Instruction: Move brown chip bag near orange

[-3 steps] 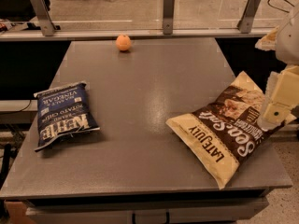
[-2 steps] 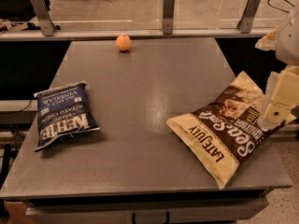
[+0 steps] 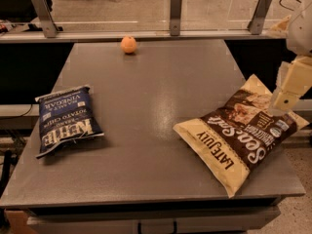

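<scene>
Jaws' gap unreadable: cream gripper (image 3: 284, 100) poised at crinkly brown chip bag (image 3: 234, 140), likely to grasp.
Far left, well apart, waits the small round orange (image 3: 128, 44).

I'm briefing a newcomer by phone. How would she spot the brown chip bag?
On the grey table, look at the near right corner, by the gripper. The brown chip bag lies there: brown and cream, lettered Sea Salt, unlike the blue Kettle bag at left and the small orange at the far edge.
</scene>
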`<state>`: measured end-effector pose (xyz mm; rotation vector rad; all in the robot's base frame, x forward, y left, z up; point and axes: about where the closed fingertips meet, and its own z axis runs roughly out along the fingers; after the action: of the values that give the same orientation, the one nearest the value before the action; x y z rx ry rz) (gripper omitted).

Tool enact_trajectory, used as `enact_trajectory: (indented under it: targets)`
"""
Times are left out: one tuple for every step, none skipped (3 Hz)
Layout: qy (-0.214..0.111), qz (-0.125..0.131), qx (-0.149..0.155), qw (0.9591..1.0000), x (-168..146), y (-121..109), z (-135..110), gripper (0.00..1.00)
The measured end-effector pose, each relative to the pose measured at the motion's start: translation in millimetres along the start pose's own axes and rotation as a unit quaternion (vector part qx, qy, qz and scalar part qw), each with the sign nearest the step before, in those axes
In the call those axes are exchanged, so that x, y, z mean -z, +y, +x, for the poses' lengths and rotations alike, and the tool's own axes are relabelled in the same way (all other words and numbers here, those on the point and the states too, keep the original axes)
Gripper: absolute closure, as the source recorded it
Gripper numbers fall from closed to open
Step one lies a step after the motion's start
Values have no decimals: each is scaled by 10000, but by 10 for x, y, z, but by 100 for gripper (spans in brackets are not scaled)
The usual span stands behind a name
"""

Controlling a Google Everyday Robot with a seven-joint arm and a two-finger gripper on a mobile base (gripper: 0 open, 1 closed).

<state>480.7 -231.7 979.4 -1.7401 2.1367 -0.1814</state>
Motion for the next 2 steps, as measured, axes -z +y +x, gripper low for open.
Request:
enact_trajectory:
  targets:
    - [-246, 81, -247, 9994, -164, -297, 207, 0]
    - [-414, 53, -581, 9974, -326, -492, 449, 0]
